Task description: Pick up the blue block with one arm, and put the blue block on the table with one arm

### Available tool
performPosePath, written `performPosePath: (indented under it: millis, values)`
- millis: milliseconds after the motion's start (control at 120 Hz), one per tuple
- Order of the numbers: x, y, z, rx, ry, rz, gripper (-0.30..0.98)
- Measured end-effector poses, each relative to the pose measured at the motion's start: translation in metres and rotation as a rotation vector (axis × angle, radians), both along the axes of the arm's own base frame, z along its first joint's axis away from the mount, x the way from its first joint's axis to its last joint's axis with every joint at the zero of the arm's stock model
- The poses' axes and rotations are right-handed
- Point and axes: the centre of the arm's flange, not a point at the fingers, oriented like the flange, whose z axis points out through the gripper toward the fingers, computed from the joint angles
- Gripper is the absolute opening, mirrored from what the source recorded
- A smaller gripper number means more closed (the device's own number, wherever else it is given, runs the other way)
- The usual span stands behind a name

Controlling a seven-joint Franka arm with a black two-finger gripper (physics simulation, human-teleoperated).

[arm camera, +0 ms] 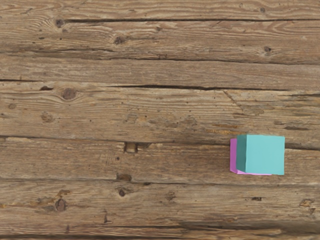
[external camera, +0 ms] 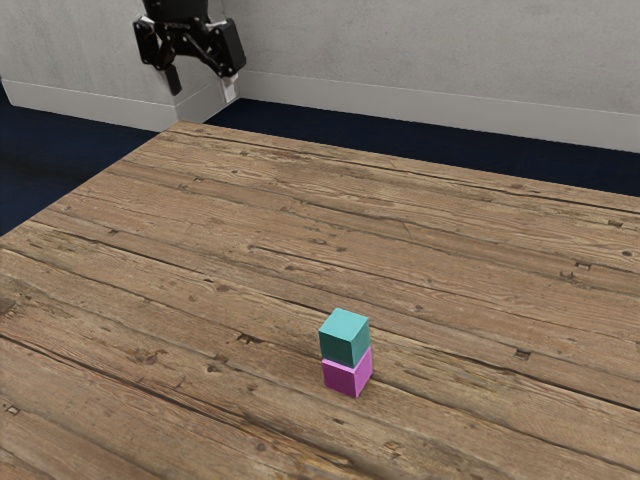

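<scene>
High over the table's far left corner in the exterior view, my gripper (external camera: 204,88) stands open, its two fingers wide apart with nothing between them. The blue block (external camera: 345,337), teal in colour, rests on top of a magenta block (external camera: 347,376), well below my gripper and toward the exterior view's right. In the wrist view the blue block (arm camera: 265,154) covers most of the magenta block (arm camera: 233,156), whose edge shows along two sides. Both blocks are apart from my gripper.
The wooden table (external camera: 230,250) has rough planks with cracks and knots, and its far edge runs near the grey wall (external camera: 420,45). Dark blue floor (external camera: 60,150) lies beyond the table.
</scene>
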Motion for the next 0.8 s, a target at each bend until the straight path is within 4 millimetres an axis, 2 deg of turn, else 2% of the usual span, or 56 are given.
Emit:
performPosePath:
  millis: [17, 75, 142, 242, 308, 367, 550, 800]
  values:
    - [0.006, -0.001, -0.011, 0.008, 0.012, -0.001, 0.69]
    - [0.025, -0.013, -0.070, 0.039, 0.079, -0.018, 0.69]
    - [0.036, -0.025, -0.135, 0.060, 0.126, -0.040, 0.69]
    - [0.042, -0.033, -0.198, 0.059, 0.135, -0.058, 0.69]
    - [0.043, -0.041, -0.228, 0.051, 0.125, -0.071, 0.69]
    - [0.043, -0.050, -0.247, 0.036, 0.114, -0.083, 0.69]
    - [0.047, -0.097, -0.281, -0.018, 0.074, -0.136, 0.69]
    - [0.030, -0.130, -0.325, -0.035, 0.077, -0.168, 0.69]
